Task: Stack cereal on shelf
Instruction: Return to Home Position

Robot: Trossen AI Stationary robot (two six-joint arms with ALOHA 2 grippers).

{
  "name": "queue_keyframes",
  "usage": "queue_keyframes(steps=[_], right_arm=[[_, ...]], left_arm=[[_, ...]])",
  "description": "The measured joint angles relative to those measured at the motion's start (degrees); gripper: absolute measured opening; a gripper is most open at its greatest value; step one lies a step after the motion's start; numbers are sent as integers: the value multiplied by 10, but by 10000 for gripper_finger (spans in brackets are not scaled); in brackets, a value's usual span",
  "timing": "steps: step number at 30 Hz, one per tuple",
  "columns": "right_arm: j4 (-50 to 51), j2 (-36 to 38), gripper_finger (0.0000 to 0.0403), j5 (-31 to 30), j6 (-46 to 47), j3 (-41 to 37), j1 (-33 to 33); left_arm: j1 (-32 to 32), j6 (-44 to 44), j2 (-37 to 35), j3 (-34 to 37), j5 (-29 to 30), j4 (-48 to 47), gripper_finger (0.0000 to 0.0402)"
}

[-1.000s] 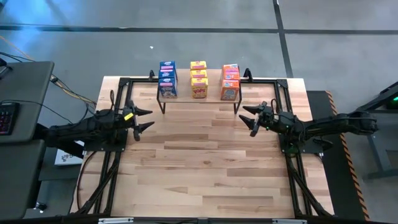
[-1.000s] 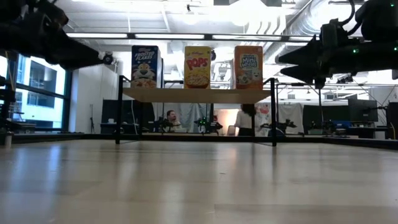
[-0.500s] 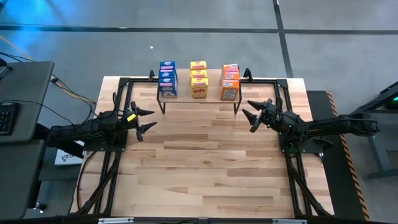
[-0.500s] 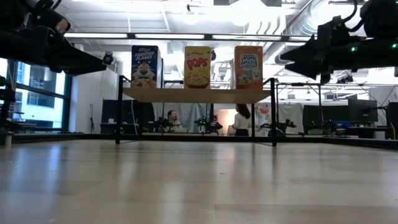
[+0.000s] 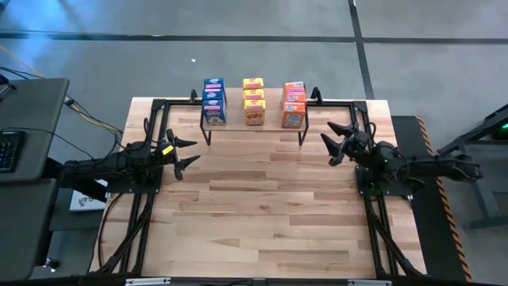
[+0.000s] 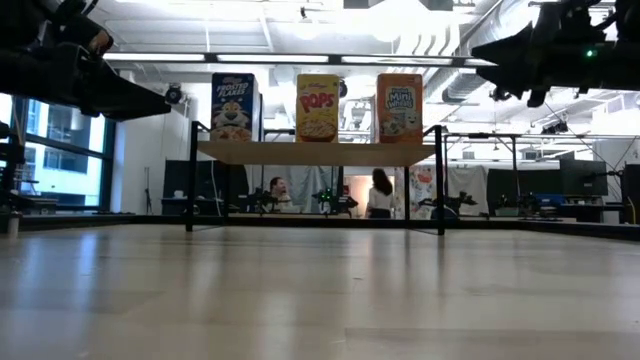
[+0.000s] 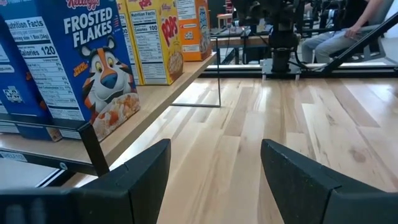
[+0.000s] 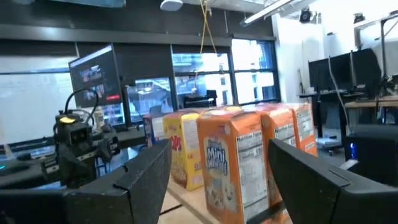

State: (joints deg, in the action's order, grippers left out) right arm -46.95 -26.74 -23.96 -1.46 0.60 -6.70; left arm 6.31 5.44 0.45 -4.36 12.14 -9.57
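shelf [image 6: 318, 152] | blue box [image 6: 232, 107], yellow box [image 6: 318, 108], orange box [image 6: 400, 108] upright in row | person [image 6: 380, 195] behind

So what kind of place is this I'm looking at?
Probably a robotics lab in an open-plan office: a left arm and right arm mounted at a wooden table, bare ceiling ducts, and monitors on desks behind, with a person seated.
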Motion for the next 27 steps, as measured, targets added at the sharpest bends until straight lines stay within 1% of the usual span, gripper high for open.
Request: queue_keyframes(steps=[2, 7, 10, 12, 16, 21, 27], right_arm=[[37, 24, 259, 3, 9, 0, 0], [178, 83, 259, 4, 65, 0, 0], [217, 107, 259, 11, 89, 0, 0], [234, 117, 259, 32, 91, 0, 0], [296, 130, 259, 68, 115, 0, 0], [381, 130, 259, 71, 177, 0, 0], [429, 130, 259, 71, 192, 0, 0]], left_arm=[[0, 2, 0, 0, 0, 0, 241], [0, 8, 0, 0, 0, 0, 241], [0, 8, 0, 0, 0, 0, 241], [0, 8, 0, -1, 0, 0, 241], [0, 8, 0, -1, 0, 0, 241], [0, 8, 0, -1, 0, 0, 241], [0, 8, 0, -1, 0, 0, 241]])
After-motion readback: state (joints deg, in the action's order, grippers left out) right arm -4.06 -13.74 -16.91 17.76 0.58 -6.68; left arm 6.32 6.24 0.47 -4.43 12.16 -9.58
